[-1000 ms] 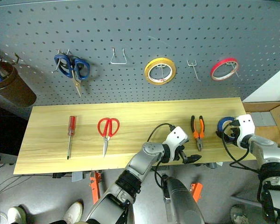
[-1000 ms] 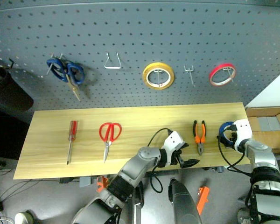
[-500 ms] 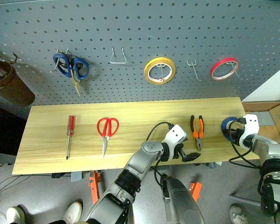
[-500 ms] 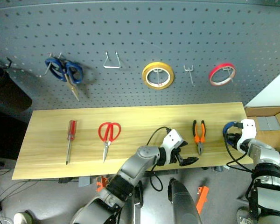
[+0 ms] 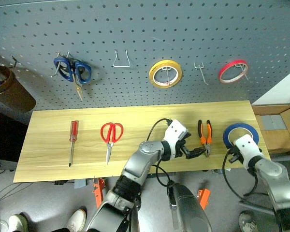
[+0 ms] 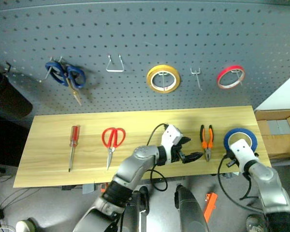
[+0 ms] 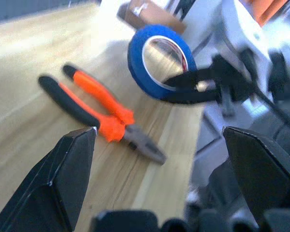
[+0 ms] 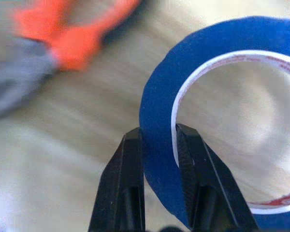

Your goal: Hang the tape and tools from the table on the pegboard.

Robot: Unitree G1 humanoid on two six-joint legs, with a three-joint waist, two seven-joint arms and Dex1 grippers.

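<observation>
My right gripper point(image 8: 158, 137) is shut on the wall of the blue tape point(image 5: 240, 134), one finger inside the ring and one outside, at the right end of the table point(image 5: 135, 116). The tape point(image 7: 140, 58) is tilted up off the wood. Just left of the orange-and-black pliers point(image 5: 204, 135), my left gripper point(image 5: 195, 152) hovers open, its jaws wide with nothing between them. The pliers point(image 7: 101, 121) lie flat. Further left lie the red scissors point(image 5: 110, 135) and the red-handled screwdriver point(image 5: 73, 140). The pegboard point(image 5: 145, 29) rises behind the table.
On the pegboard hang blue-handled scissors point(image 5: 72, 70), a yellow roll point(image 5: 165, 73) and a thin red roll point(image 5: 233, 71). Two hooks point(image 5: 122, 59) point(image 5: 199, 70) are bare. A brown cup point(image 5: 9, 92) hangs at far left, and a cardboard box point(image 5: 276, 131) sits right of the table.
My right gripper shut on the blue tape, drew back toward the table's near edge and tipped the roll up. My left gripper rose and came closer to the pliers.
</observation>
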